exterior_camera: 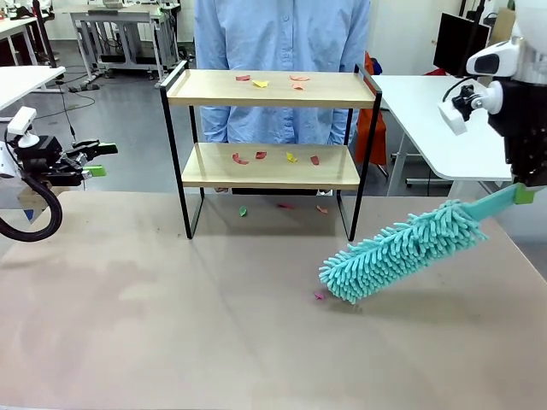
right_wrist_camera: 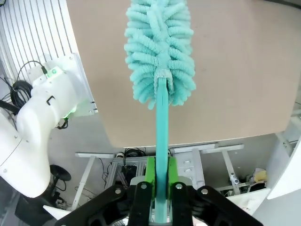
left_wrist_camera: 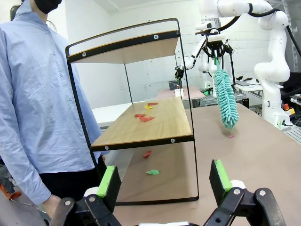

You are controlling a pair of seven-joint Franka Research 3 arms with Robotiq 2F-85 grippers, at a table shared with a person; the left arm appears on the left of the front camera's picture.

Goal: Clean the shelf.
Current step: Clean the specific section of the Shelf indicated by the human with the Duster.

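Observation:
The shelf (exterior_camera: pixel 214 88) stands at the far middle of the table, a small two-board rack in a black frame, also seen side-on (left_wrist_camera: pixel 167 117). Coloured paper scraps (exterior_camera: pixel 261 83) lie on both boards and on the table beneath; one pink scrap (exterior_camera: pixel 319 295) lies by the duster. My right gripper (exterior_camera: pixel 523 193) (right_wrist_camera: pixel 160 182) is shut on the handle of a teal fluffy duster (exterior_camera: pixel 402 250) (right_wrist_camera: pixel 160 52) (left_wrist_camera: pixel 225 96), whose head hangs low over the table, right of the shelf. At the left edge my left gripper (exterior_camera: pixel 96 160) (left_wrist_camera: pixel 164 178) stands open with nothing between its fingers, pointing toward the shelf.
A person in a blue shirt (exterior_camera: pixel 282 34) (left_wrist_camera: pixel 33 94) stands just behind the shelf. White tables stand at the back right (exterior_camera: pixel 427 111) and far left (exterior_camera: pixel 21 81). The brown tabletop (exterior_camera: pixel 214 325) stretches bare in front of the shelf.

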